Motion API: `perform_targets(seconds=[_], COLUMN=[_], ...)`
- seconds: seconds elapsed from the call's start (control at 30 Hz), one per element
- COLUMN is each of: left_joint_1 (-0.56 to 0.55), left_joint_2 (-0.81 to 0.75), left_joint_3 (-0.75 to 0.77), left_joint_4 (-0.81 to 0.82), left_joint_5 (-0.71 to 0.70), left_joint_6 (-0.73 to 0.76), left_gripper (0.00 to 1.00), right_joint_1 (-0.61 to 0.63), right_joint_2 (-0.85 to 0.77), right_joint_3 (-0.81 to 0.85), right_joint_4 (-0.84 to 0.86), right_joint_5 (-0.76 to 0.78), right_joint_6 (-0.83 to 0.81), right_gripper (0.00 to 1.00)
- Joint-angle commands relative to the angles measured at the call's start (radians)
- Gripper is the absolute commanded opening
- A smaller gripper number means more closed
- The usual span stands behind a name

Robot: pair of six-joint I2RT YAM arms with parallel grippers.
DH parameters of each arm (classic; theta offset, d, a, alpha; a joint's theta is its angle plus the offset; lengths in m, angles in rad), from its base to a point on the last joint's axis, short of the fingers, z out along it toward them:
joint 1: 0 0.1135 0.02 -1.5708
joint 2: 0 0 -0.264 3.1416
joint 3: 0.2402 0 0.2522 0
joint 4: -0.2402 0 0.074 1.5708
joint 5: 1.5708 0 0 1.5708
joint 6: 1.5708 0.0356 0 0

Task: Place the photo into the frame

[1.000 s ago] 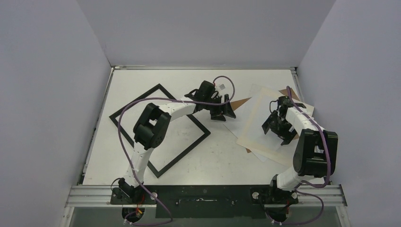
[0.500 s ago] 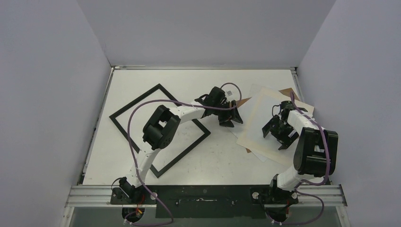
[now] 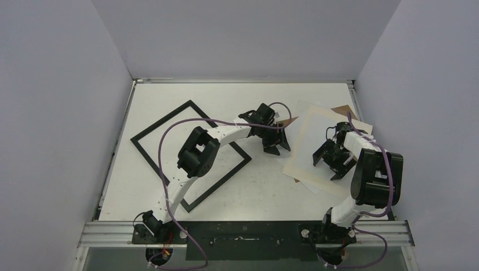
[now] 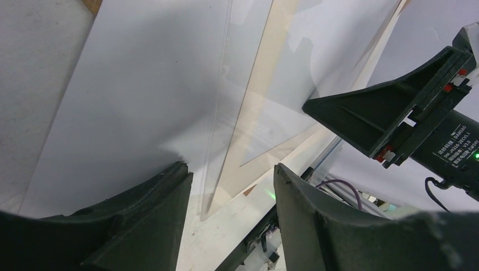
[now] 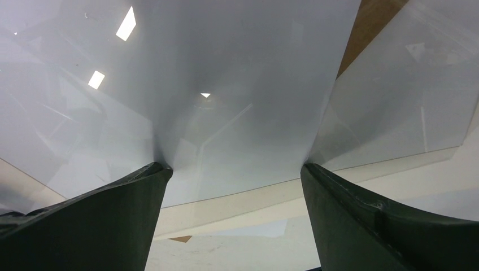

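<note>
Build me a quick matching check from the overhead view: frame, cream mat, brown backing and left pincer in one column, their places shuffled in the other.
Things
1. frame
2. cream mat
3. brown backing
4. left pincer

Places
A. near the cream mat's left edge, jaws apart
B. on the left half of the table, the left arm crossing over it
C. beneath the right pincer
D. a corner showing past the cream mat's far side

Pairs: 1-B, 2-C, 3-D, 4-A
</note>
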Motion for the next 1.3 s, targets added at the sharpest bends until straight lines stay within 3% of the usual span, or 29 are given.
perform_targets(seconds=[0.0,0.17,0.5,0.63,0.87,0.97,1.13,1.27], left_joint_1=[-0.015,-0.016,-0.014,-0.014,-0.011,-0.008,0.015,0.026], left_joint_2=[0.071,0.094,0.09,0.072,0.036,0.02,-0.023,-0.029], left_joint_3=[0.069,0.08,0.025,-0.038,-0.135,-0.155,-0.185,-0.181], left_joint_4=[-0.159,-0.174,0.024,0.156,0.529,0.635,0.595,0.566], left_joint_5=[0.012,0.061,0.155,0.199,0.319,0.333,0.289,0.284], left_joint_6=[-0.006,-0.032,-0.009,-0.017,-0.241,-0.326,-0.286,-0.253], left_gripper=[0.55,0.56,0.61,0.63,0.63,0.59,0.48,0.34], right_joint_1=[-0.005,-0.01,-0.011,-0.013,-0.013,-0.013,-0.013,-0.015], right_joint_2=[0.052,0.09,0.113,0.116,0.116,0.113,0.109,0.108], right_joint_3=[-0.041,-0.054,-0.091,-0.105,-0.113,-0.112,-0.108,-0.105], right_joint_4=[0.038,0.063,0.11,0.122,0.132,0.132,0.125,0.123], right_joint_5=[-0.036,-0.108,-0.214,-0.233,-0.256,-0.257,-0.239,-0.23], right_joint_6=[-0.005,0.002,0.027,0.031,0.036,0.036,0.033,0.03], right_gripper=[0.9,0.9,0.9,0.9,0.9,0.9,0.9,0.9])
